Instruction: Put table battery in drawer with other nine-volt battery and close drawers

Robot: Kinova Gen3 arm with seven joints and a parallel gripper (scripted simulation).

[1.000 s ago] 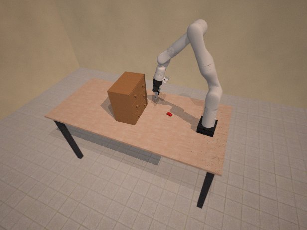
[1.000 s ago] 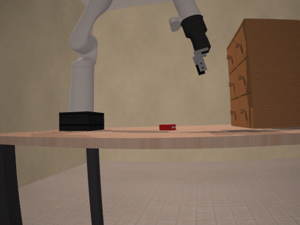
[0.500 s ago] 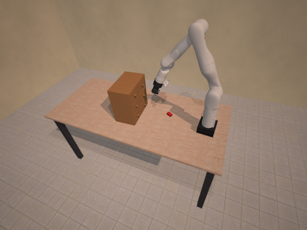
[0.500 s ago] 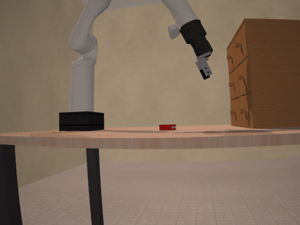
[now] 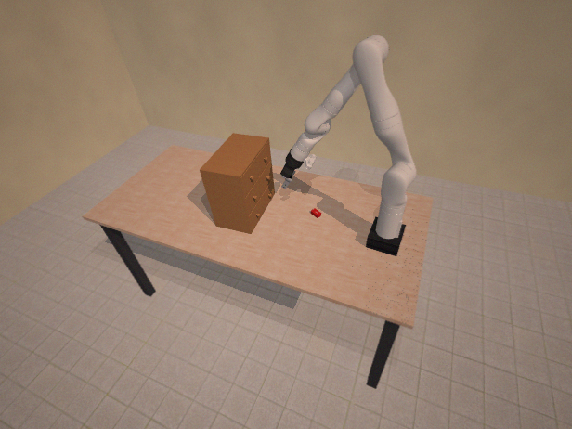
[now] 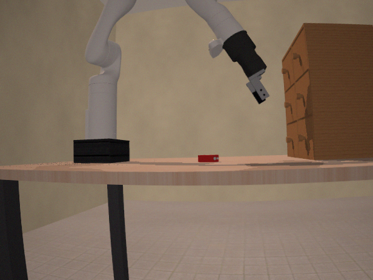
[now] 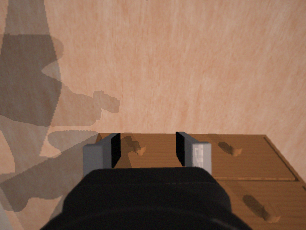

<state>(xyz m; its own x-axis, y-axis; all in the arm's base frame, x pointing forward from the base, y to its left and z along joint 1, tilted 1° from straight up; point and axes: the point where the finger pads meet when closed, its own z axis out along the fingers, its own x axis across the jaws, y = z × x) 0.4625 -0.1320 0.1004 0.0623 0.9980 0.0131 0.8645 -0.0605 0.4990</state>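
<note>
Battery left on table, claw spread near chest

The red nine-volt battery [image 5: 316, 213] [image 6: 207, 158] is seen lying on the table [image 5: 279, 260] [image 6: 181, 177] [image 7: 150, 65], between the arm's base [image 5: 382, 249] [image 6: 91, 151] and the wooden chest [image 5: 227, 186] [image 6: 342, 91]. The claw [image 5: 285, 186] [image 6: 261, 99] [image 7: 148, 144] is held above the tabletop, nearer the chest than the battery is, tilted toward the knobbed drawer fronts. Its fingers are spread apart, with nothing gripped. All visible drawers appear pushed in; their contents are hidden.
</note>
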